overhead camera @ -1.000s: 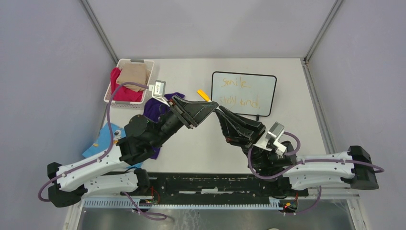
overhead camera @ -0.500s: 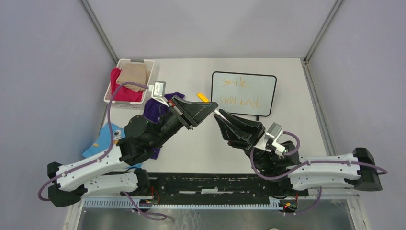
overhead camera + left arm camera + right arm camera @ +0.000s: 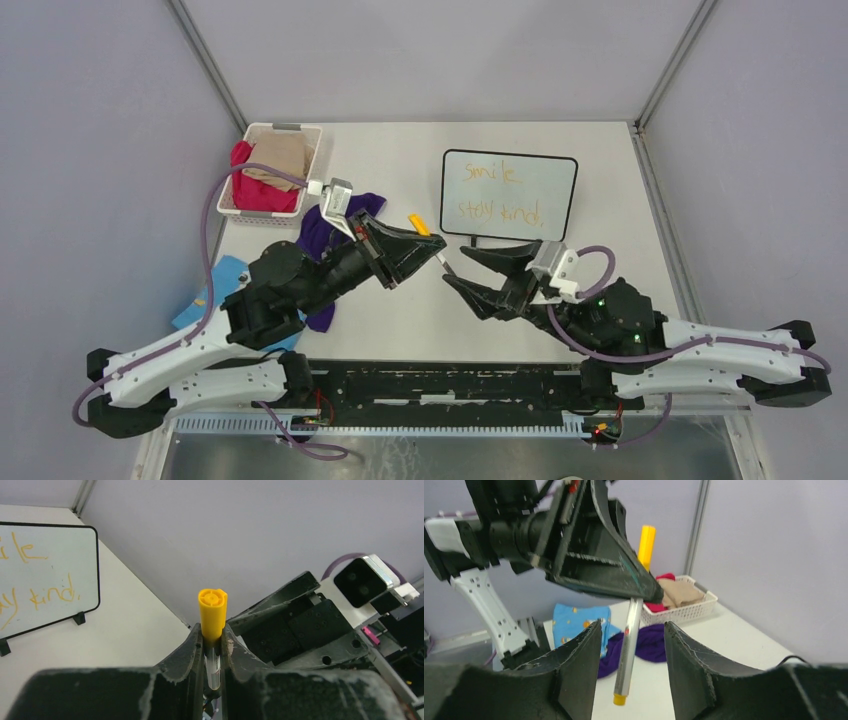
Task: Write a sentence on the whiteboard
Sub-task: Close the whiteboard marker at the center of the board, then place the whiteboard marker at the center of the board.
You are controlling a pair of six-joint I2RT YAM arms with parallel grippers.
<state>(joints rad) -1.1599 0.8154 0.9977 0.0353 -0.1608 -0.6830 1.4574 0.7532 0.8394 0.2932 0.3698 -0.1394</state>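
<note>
Well, the sentence (image 3: 500,212) looks done: orange words, "smile" over "stay kind", sit on the whiteboard (image 3: 555,180), which stands at the back right of the table (image 3: 400,160), well apart from both arms. The left gripper (image 3: 432,246) squeezes the marker (image 3: 628,630) tight, just under its yellow cap (image 3: 212,605). The right gripper (image 3: 463,268) has its fingers spread wide on both sides of the pen, not touching it. I think the pen is being handed over, so next the right gripper must close on it and the left let go. The right wrist view shows the whole pen hanging down; the left wrist view shows only the cap poking up, plus a corner of the board
</note>
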